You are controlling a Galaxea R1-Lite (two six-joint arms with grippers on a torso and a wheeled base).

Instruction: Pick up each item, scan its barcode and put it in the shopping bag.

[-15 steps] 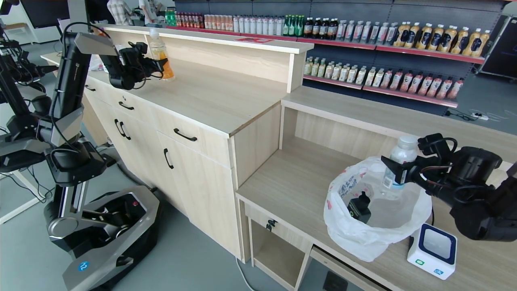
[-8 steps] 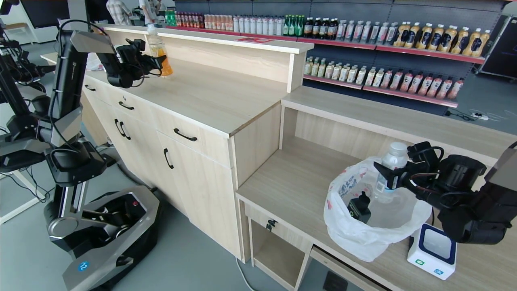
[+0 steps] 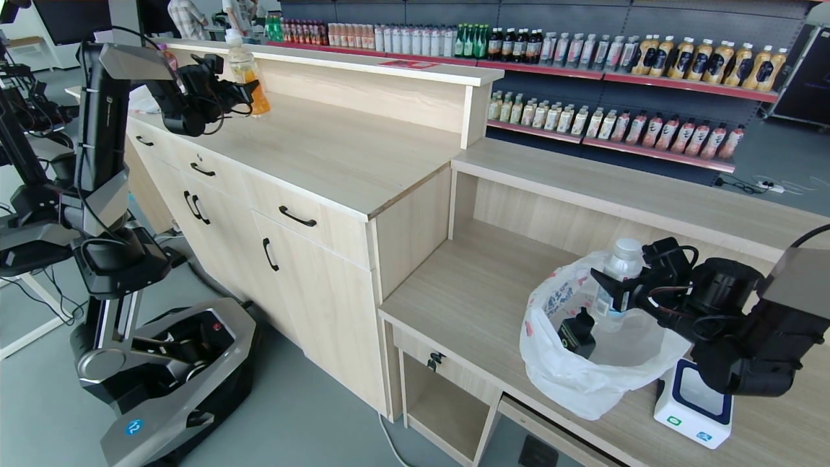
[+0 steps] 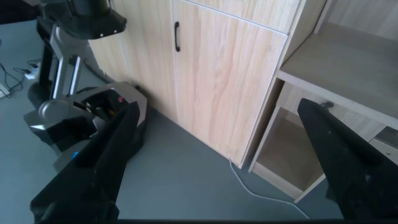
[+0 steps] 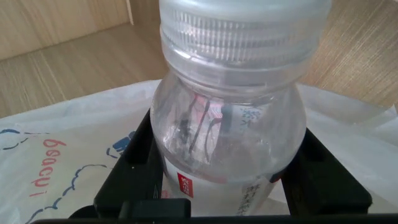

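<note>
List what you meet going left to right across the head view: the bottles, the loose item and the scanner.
orange drink bottle → dark item in the bag → clear bottle → white scanner

water bottle (image 3: 624, 254): waist hidden by right gripper (image 3: 615, 292); base cut off in right wrist view
dark item (image 3: 576, 334): underside hidden in shopping bag (image 3: 551, 373)
scanner (image 3: 690, 408): top behind right arm
</note>
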